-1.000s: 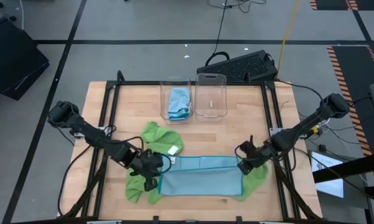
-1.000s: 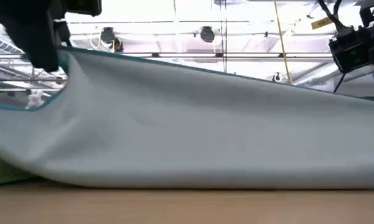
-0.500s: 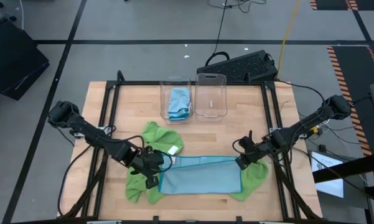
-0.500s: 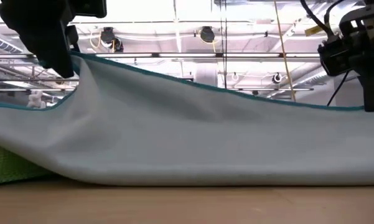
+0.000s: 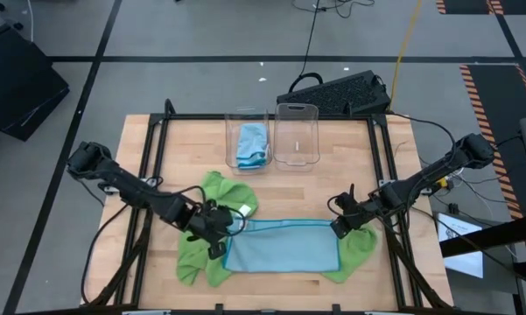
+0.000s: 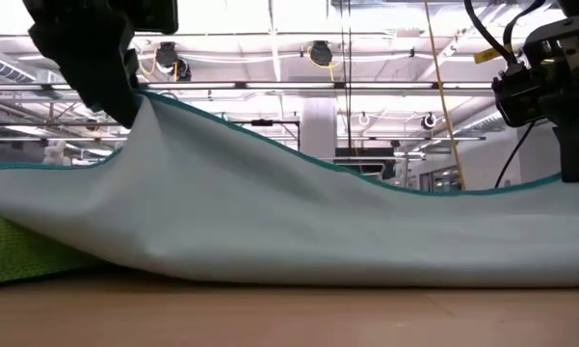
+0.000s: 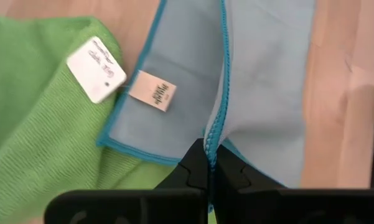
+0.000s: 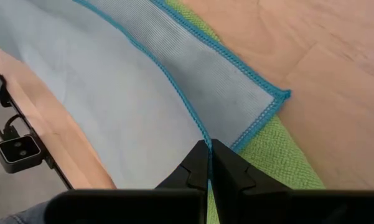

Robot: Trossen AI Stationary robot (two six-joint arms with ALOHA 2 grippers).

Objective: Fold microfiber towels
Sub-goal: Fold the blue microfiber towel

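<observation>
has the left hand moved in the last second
Yes. The left hand, shut on the blue towel, has shifted slightly toward the clear bins, away from the table's front edge.

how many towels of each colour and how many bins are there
light blue towels: 2, one in the left bin, one held flat
lime green towels: 3 patches visible
clear bins: 2
total: 7
</observation>
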